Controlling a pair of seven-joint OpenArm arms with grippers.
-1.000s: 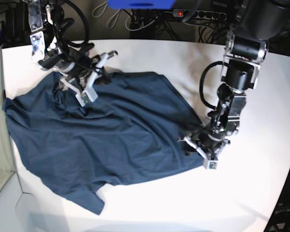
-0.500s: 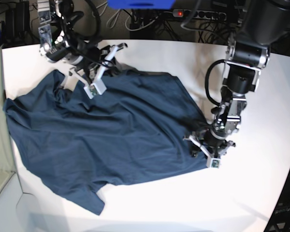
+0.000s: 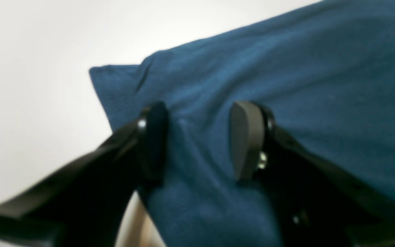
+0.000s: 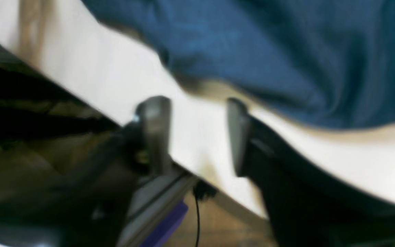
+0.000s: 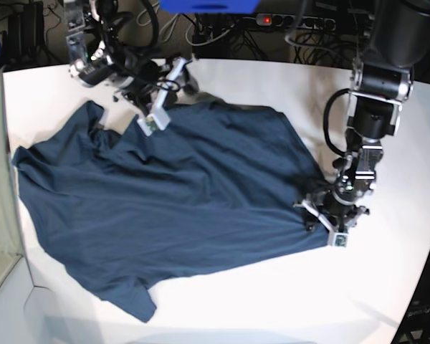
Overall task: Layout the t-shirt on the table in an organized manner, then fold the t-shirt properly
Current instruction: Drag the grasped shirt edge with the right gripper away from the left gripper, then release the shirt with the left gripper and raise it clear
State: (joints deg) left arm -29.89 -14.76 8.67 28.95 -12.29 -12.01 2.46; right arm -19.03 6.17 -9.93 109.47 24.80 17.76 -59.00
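The dark navy t-shirt (image 5: pixel 172 208) lies spread over the white table (image 5: pixel 272 301), with wrinkles at its left side and one sleeve at the front. My left gripper (image 5: pixel 331 231) sits on the shirt's right corner. In the left wrist view its jaws (image 3: pixel 199 140) stand partly apart with the pads pressing on the t-shirt (image 3: pixel 303 68). My right gripper (image 5: pixel 152 118) hovers at the shirt's back edge. The right wrist view shows it (image 4: pixel 197 137) open and holding nothing, over bare table (image 4: pixel 115 75), with the t-shirt (image 4: pixel 252 44) just beyond its tips.
A power strip with a red light (image 5: pixel 294 21) and tangled cables lie behind the table's back edge, next to a blue object (image 5: pixel 208 6). The table's curved edge runs down the left (image 5: pixel 11 236). In the right wrist view the table's edge drops off close below the fingers.
My right gripper has opened, let go of the shirt's back edge and moved back and to the right. My left gripper has pulled the shirt's corner rightward, and the cloth lies flatter.
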